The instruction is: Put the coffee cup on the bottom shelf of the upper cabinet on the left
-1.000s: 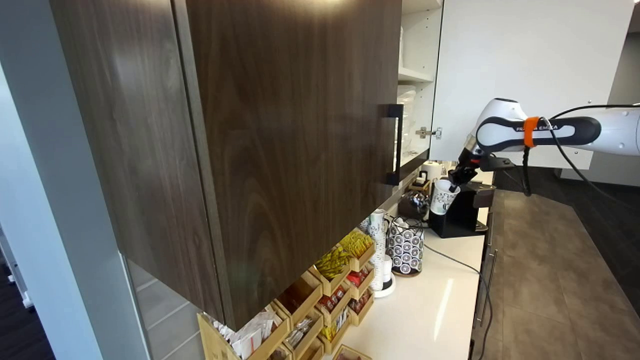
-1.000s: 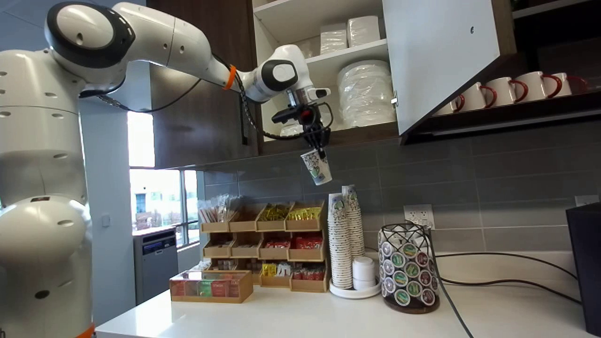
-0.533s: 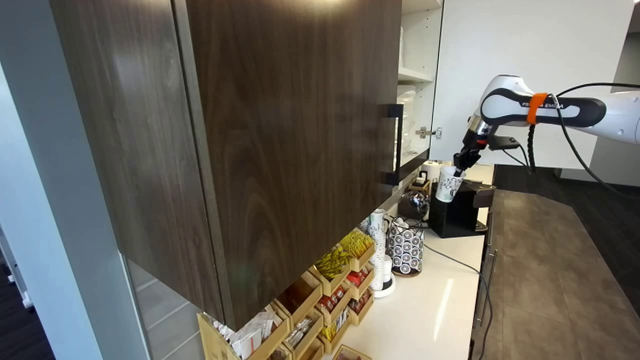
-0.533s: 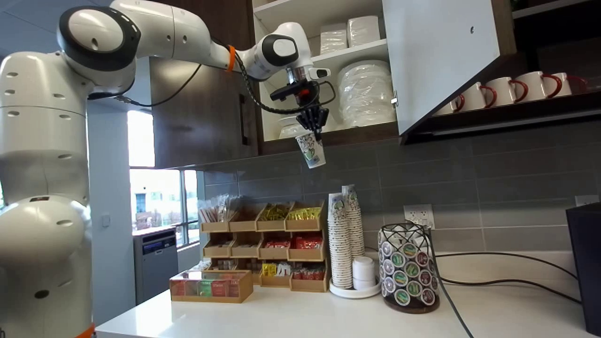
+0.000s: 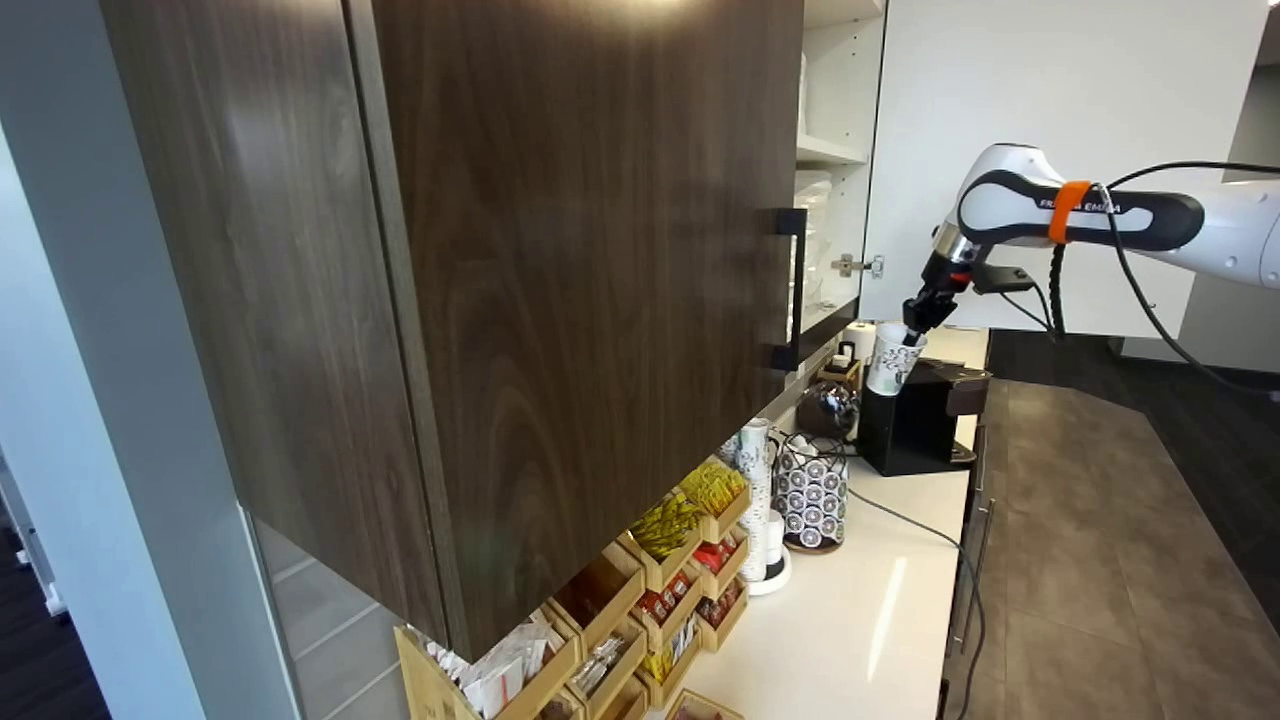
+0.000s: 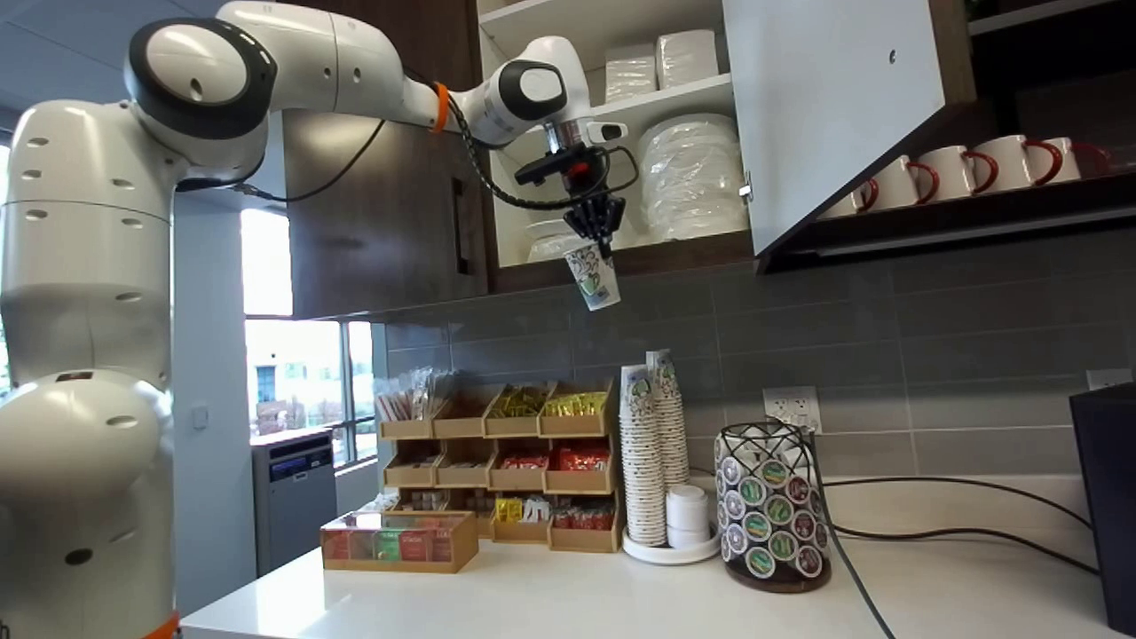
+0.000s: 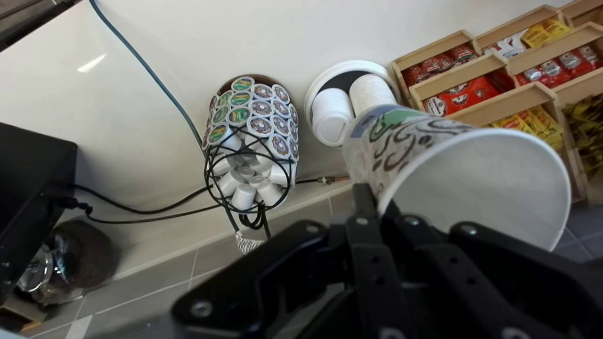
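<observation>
White casing covers the robot arm (image 6: 302, 58), nearest in an exterior view and reaching in from about nine o'clock, hours there being counted around its black gripper (image 7: 378, 207). As the wrist view shows, the gripper is clamped on the coffee cup (image 7: 452, 165), one finger inside the wall and one against the printed outside, with the cup's mouth turned toward the camera. The cup hangs in the air in front of the upper cabinet (image 5: 600, 300), tilted, its base pointing to five o'clock. Below spreads a white counter (image 6: 568, 595). At seven o'clock lies a wooden box (image 6: 463, 543) with a clear lid, and behind it stands a wooden rack (image 6: 517, 480) of packets. At five o'clock is a wire canister (image 6: 772, 506) ringed with round-topped pods; near six, two tall stacks of paper cups (image 6: 642, 461) rise side by side from a round white stand (image 6: 672, 556). Farther back and higher, the cabinet's bottom shelf (image 5: 820, 312) shows pale in an exterior view, and a plastic-wrapped round stack (image 6: 694, 177) sits between one and two o'clock. White packs (image 6: 688, 60) rest on the board (image 6: 661, 98) above, toward one. A white-faced door (image 6: 830, 106) stands swung out at two; past it, nearer three, mugs (image 6: 948, 177) with red handles line a dark ledge (image 6: 976, 209). Grey tiles (image 6: 808, 328) cover the wall behind the counter. Farthest off, at eight o'clock, is a bright window (image 6: 302, 382).
</observation>
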You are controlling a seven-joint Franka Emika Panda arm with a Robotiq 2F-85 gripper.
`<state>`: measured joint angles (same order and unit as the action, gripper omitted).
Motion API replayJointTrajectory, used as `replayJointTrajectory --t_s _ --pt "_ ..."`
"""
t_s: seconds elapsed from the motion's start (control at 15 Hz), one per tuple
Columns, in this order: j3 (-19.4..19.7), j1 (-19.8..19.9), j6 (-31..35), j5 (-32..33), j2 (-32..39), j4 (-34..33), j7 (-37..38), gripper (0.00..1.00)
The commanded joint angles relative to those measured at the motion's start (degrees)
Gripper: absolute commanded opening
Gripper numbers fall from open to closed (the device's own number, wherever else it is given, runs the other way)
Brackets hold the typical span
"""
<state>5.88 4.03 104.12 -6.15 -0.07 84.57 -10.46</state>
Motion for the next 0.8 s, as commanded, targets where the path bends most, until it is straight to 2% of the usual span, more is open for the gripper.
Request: replayJointTrajectory --t_s 0.0,0.27,0.73 --pt "0.49 1.24 -1.43 -1.67 1.91 -8.06 -1.62 0.01" --pt "0.9 2.22 -2.31 -2.51 5.63 -18.05 -2.59 0.01" --pt "-0.72 2.32 -2.13 -10.06 14.11 -31.76 -4.72 0.01"
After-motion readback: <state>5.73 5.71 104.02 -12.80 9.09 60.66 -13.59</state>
